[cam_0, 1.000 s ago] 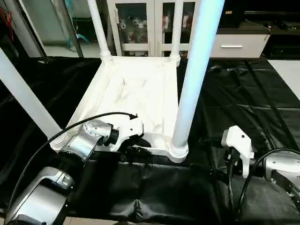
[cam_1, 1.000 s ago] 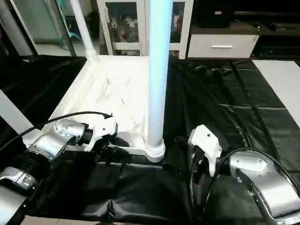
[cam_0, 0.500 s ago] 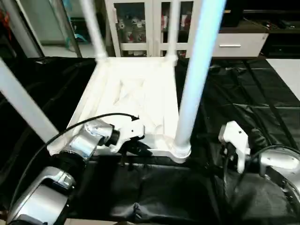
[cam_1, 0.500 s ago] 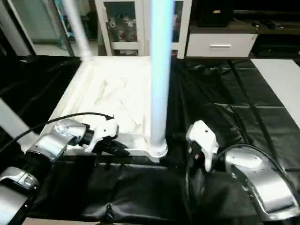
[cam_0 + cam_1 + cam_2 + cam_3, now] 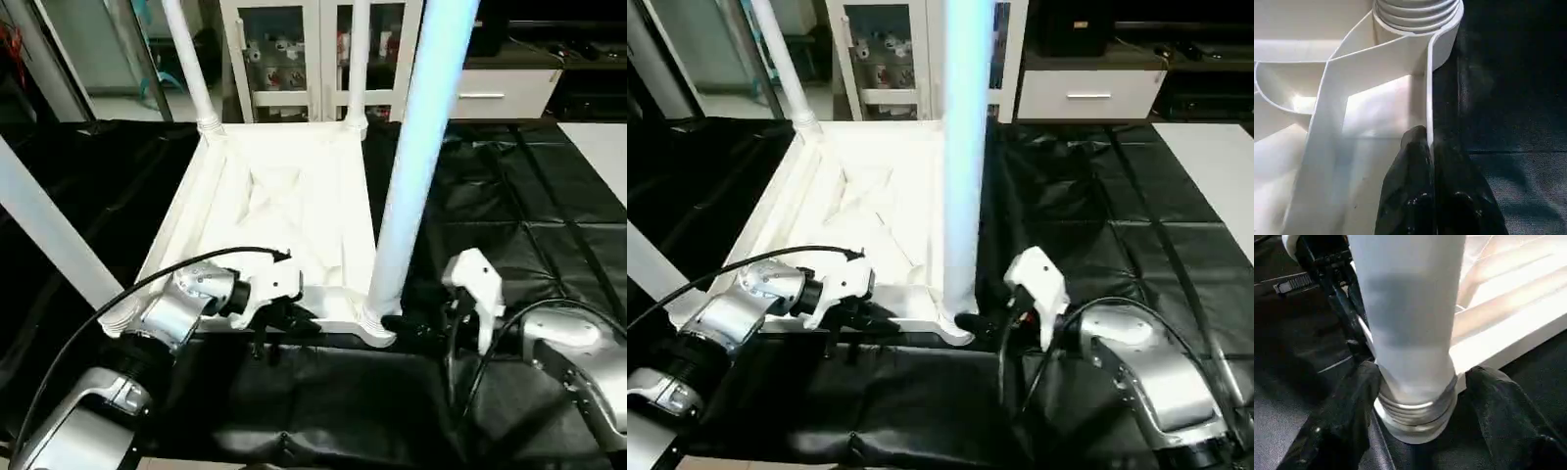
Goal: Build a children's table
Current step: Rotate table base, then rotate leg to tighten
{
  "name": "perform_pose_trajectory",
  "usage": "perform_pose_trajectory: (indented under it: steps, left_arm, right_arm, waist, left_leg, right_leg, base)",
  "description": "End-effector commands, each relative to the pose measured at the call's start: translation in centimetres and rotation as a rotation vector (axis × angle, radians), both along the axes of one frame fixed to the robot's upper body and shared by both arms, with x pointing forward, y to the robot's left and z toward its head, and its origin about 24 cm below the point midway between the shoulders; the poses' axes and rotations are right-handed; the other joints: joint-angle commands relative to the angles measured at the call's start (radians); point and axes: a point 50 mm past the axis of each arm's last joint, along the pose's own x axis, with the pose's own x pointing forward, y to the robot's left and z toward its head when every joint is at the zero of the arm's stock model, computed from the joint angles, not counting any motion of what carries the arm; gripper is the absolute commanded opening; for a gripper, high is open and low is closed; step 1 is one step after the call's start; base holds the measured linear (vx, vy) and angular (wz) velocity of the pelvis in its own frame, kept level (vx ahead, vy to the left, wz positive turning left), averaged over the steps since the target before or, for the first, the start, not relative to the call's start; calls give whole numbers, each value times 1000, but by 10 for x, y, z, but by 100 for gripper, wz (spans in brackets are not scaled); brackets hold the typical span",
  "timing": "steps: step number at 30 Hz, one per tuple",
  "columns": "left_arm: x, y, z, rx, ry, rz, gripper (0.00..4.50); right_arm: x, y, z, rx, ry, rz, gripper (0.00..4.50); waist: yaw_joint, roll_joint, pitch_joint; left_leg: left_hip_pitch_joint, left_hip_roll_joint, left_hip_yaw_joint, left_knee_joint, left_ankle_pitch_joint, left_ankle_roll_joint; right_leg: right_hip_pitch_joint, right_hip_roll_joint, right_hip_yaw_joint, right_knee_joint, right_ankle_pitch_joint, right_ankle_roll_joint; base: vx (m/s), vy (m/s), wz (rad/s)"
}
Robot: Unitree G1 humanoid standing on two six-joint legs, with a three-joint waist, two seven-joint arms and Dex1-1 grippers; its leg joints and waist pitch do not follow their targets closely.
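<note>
Holding the table's rim and reaching round the near right leg

The children's table lies upside down on the black cover, legs pointing straight up. My left tool is pinched together on the thin rim wall at the table's near edge. My right tool has its fingers apart, one on each side of the near right leg, down by the corner socket. I think I should close gently, low on the leg, and keep it standing straight.
</note>
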Motion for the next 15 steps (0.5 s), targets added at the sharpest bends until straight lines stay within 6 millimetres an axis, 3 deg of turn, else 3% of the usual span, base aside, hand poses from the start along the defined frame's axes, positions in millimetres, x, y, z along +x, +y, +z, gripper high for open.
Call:
perform_pose_trajectory:
  steps: [1,3,4,5,14,15]
  left_arm:
    - [-7,-4,-9,1,33,-4,0]
    - [-7,-3,-9,2,32,-1,0]
    - [-7,-3,-9,2,31,1,0]
    - [-7,-4,-9,2,31,3,0]
    - [-8,-4,-9,8,30,1,0]
    - [-8,-4,-9,9,29,0,0]
  right_arm:
    - [4,3,1,-25,-2,28,278]
    - [4,3,0,-35,1,41,278]
    - [4,3,0,-41,2,47,278]
    - [5,2,-1,-51,1,49,278]
    - [9,3,-6,-89,6,64,278]
    - [9,4,-6,-70,17,55,295]
  waist:
    - [-4,-23,-52]
    - [-4,-22,-51]
    - [-5,-33,-51]
    - [-2,-27,-51]
    - [-4,-29,-50]
    - [-5,-29,-50]
  left_leg:
    - [18,80,-31,-77,-168,78]
    - [19,80,-30,-77,-176,76]
    - [19,80,-29,-78,-176,77]
    - [19,81,-30,-78,-173,74]
    - [20,81,-29,-79,-186,68]
    - [19,80,-29,-79,-191,69]
  right_leg:
    - [32,-94,46,-77,-94,-260]
    - [30,-94,47,-79,-109,-258]
    - [30,-93,47,-81,-113,-256]
    - [30,-95,47,-79,-120,-252]
    - [28,-95,49,-82,-130,-251]
    - [28,-95,49,-83,-138,-250]
  base:
    - [0,0,0]
    - [0,0,0]
    - [0,0,0]
    - [0,0,0]
    - [0,0,0]
    - [0,0,0]
